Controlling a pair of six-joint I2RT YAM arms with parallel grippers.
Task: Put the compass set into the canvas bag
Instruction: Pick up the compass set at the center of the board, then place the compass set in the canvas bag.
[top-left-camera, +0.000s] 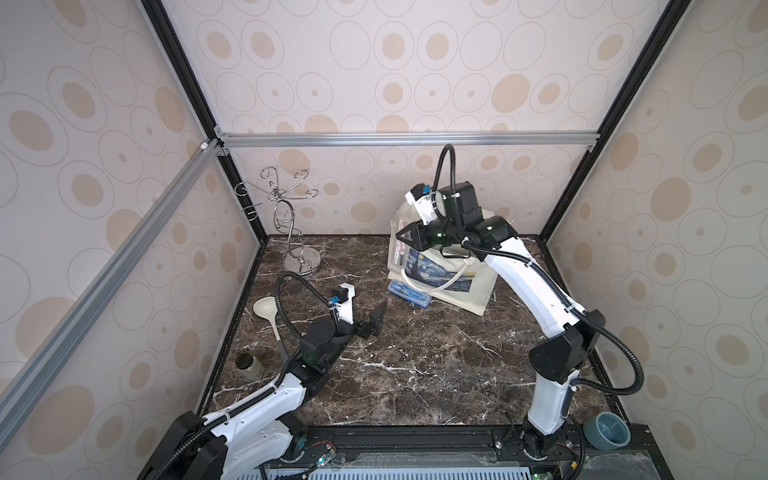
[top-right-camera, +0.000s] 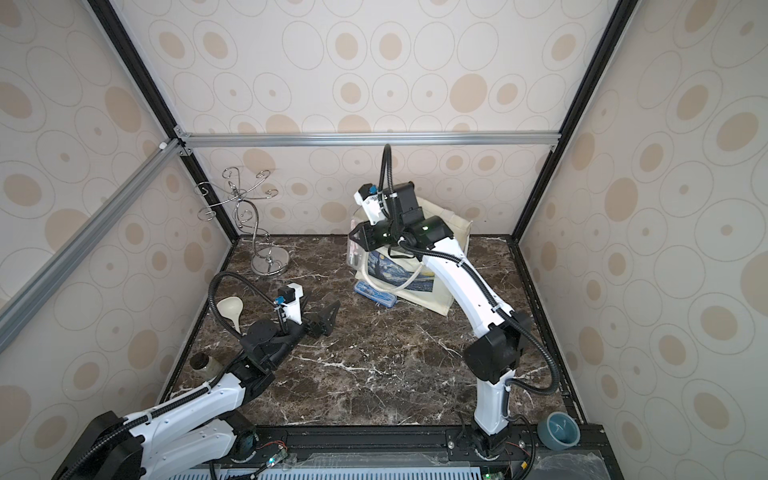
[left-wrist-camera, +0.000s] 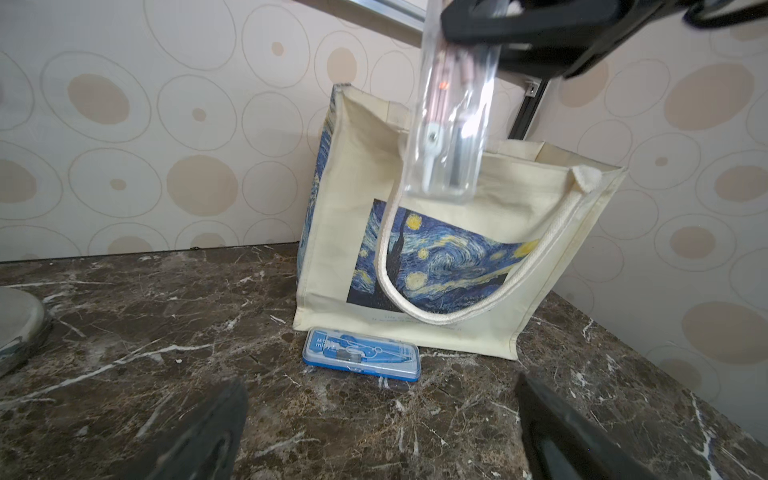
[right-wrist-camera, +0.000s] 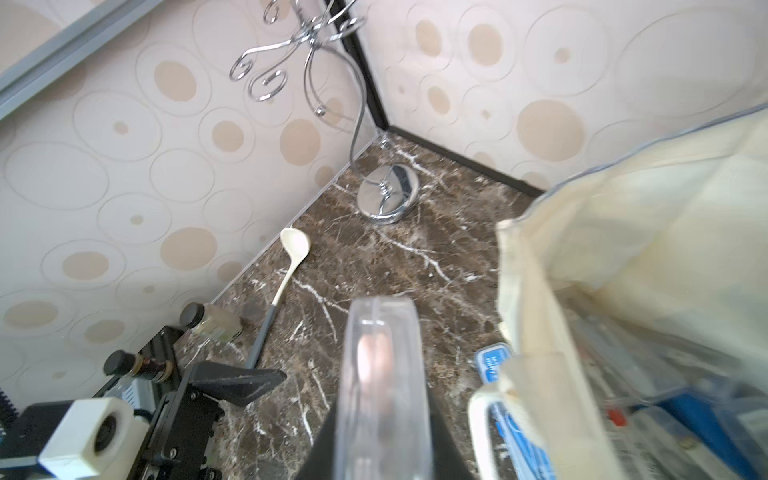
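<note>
While the clear compass case (left-wrist-camera: 449, 124) hangs upright, pinched at its upper end by the closed right gripper (left-wrist-camera: 465, 33), it sits near centre in both top views, at the frame-left edge of the canvas bag (left-wrist-camera: 519, 199). Whether its lower end has passed the rim I cannot tell. The bag stands open near the back wall, its rope handle (left-wrist-camera: 386, 249) drooping across the Starry Night print, and the right wrist view shows other packets inside.

A blue compass case (left-wrist-camera: 360, 353) lies flat on the marble table (top-left-camera: 415, 374) just beside the bag's foot.

The step in hand looks like the carry to the drop. The next move calls for bringing the case squarely over the mouth, lowering it clear of the handle and front wall, then letting go.

Lower left of centre, the left gripper (top-left-camera: 376, 320) waits well above the table, jaws spread wide and empty, facing the blue case. Farther out stand a chrome stand (top-left-camera: 300, 262) and a cream ladle (top-left-camera: 266, 309).
</note>
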